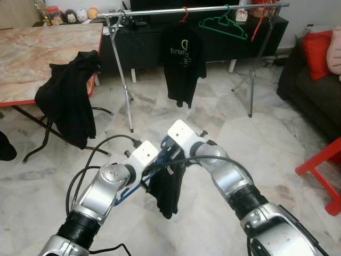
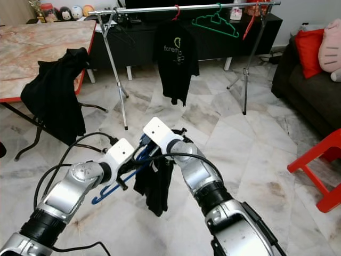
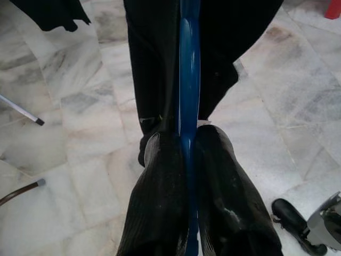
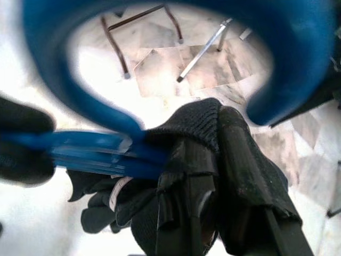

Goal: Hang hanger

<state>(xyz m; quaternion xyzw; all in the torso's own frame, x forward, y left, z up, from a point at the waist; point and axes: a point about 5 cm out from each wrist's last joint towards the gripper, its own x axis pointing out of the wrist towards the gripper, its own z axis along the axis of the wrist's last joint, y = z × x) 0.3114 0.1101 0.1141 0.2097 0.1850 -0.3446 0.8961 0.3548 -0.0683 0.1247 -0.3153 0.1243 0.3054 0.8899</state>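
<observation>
Hanging black shirt reading "forem", blue hanger gripped

Two shiny silver arms have white boxes at the wrists, black cables looping along them, and black bands.

Both silver arms reach forward and angle inward so the wrists nearly meet low before the robot, the left hand with its two black fingers pressed together on the blue hanger, the right hand clamped on the hanger's dark garment.
</observation>
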